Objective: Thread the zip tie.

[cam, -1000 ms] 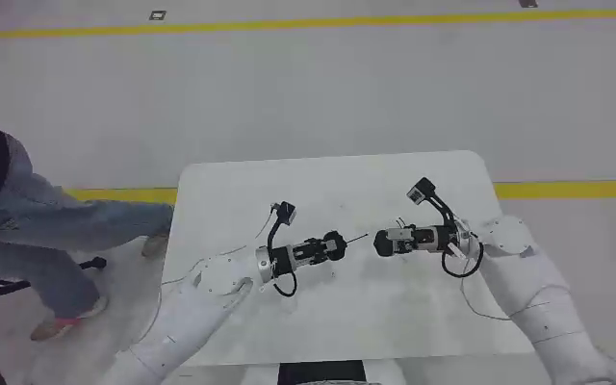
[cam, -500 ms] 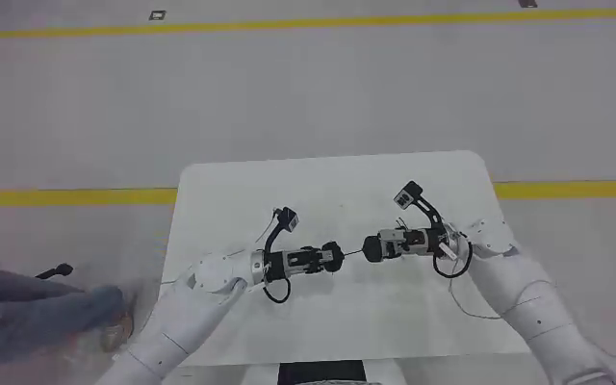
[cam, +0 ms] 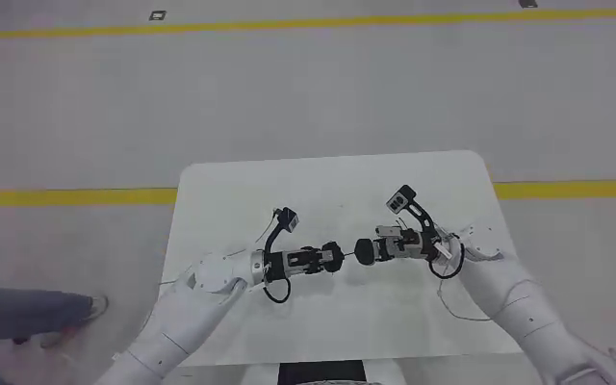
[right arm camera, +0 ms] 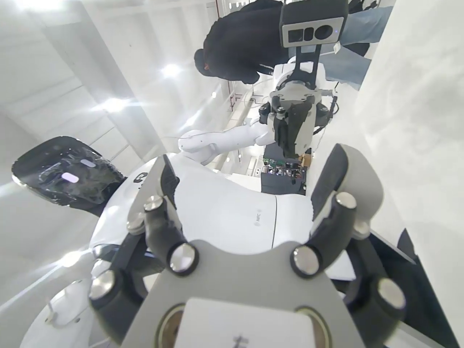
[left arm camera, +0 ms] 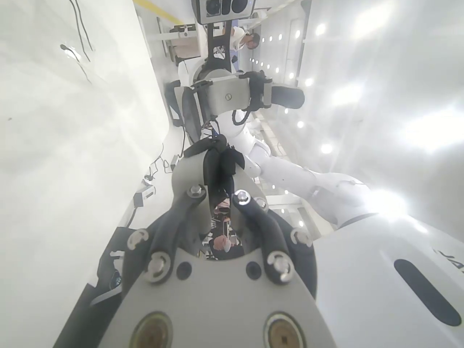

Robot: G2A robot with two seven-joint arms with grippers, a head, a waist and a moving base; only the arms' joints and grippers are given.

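Black zip tie (cam: 348,255) sticks from the clamped left tool (left arm camera: 220,156) toward the wide-open, empty right tool (right arm camera: 251,157).

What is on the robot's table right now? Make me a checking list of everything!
Surface: white table with rounded corners.
Job's things: zip tie, a thin dark strip over the table's middle, reaching out from the left gripper toward the right one.
Clutter: spare zip ties lying loose on the table, away from the grippers.
Grippers: left gripper shut on the zip tie; right gripper open, facing it, close by.
Cables: a black cable loop hangs at the left wrist, another at the right.
Surroundings: grey floor with yellow lines.
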